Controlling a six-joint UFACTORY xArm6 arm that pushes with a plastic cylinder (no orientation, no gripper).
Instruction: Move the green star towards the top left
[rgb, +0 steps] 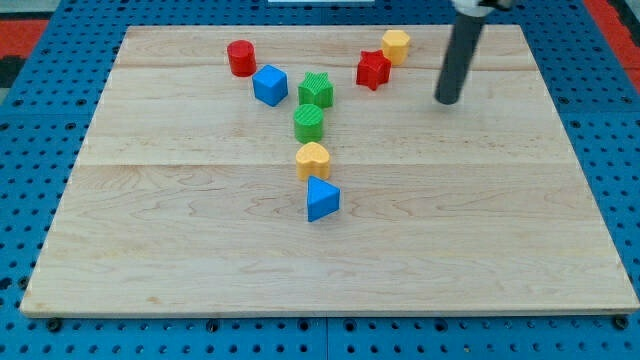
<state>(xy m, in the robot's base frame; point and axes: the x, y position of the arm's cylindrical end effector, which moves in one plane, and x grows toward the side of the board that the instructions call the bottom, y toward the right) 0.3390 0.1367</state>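
Observation:
The green star (316, 90) lies on the wooden board (180, 230) near the view's top middle. A green round block (309, 122) touches it just below. A blue cube (269, 85) sits close on its left. My tip (447, 100) is well to the star's right, past the red star (373, 70), and touches no block.
A red cylinder (240, 58) stands left of the blue cube. A yellow hexagonal block (396, 45) sits at the top, right of the red star. A yellow heart (313, 160) and a blue triangular block (322, 199) lie below the green round block.

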